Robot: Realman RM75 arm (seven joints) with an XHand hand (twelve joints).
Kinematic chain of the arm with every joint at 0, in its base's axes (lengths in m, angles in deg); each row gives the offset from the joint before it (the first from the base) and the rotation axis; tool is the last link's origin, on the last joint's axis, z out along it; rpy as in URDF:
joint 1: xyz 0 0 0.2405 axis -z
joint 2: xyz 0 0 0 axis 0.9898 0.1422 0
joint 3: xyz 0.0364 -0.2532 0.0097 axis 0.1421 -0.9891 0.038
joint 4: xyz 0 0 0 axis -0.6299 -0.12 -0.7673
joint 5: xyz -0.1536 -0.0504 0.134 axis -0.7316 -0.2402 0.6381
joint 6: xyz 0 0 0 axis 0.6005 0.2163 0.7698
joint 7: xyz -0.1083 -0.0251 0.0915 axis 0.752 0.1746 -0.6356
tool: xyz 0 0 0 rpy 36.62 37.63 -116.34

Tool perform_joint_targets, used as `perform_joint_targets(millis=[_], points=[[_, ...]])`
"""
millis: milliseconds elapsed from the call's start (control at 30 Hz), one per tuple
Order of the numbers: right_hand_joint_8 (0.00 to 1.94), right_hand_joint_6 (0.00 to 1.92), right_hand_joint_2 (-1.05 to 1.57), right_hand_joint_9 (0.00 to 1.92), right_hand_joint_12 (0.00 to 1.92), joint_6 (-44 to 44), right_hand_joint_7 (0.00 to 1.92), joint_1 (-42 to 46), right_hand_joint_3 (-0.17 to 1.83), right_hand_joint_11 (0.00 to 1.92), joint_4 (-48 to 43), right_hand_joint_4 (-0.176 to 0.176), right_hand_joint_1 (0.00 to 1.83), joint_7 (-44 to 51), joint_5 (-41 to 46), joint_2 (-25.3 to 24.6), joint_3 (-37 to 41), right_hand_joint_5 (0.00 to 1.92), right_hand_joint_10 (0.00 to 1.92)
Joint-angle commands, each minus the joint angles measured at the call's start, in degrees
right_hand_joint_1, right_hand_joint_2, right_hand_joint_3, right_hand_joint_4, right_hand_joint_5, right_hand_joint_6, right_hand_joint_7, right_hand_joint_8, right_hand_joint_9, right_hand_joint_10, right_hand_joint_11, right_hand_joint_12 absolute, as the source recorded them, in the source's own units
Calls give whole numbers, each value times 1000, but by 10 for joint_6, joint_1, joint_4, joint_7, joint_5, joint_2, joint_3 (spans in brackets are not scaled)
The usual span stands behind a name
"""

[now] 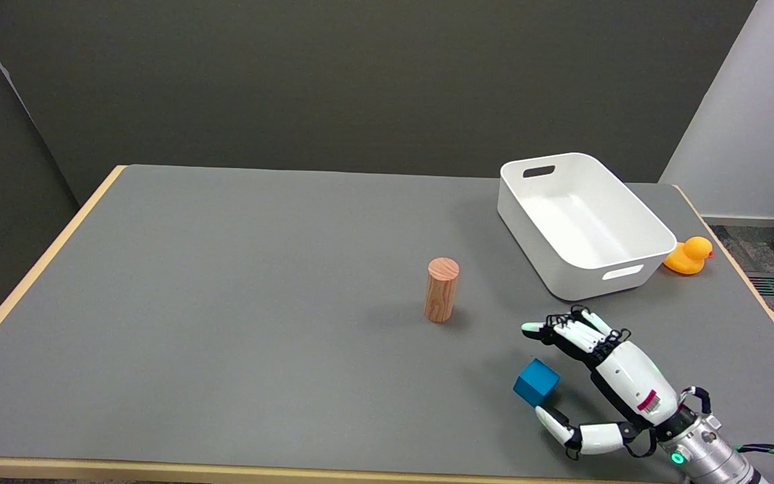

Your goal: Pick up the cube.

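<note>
Pre-grasp step: right hand (602, 383) at lower right of frame brackets the blue cube (536, 382) resting on the grey table (226, 302), fingers spread and holding nothing, thumb just below it; next, closing onto opposite faces seems needed.

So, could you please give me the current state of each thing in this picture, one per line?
Blue cube: on the table, not lifted, between the thumb and the other fingers.
Right hand: fingers apart around the cube, holding nothing.
Wooden cylinder: standing upright on the table.
White bin: upright, nothing visible inside.
Rubber duck: upright, beside the bin's right side.
Table: grey top, carrying all of these.
</note>
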Motion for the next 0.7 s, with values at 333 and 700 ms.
perform_joint_targets(millis=[333,700], points=[[639,537,619,438,1289,-12,495,-4,878,85,-7,-45,674,5,-12,-5,-1,303,1133],[901,795,662,632,1414,-15,651,-15,897,213,-6,-53,793,32,-12,-7,-1,413,1306]])
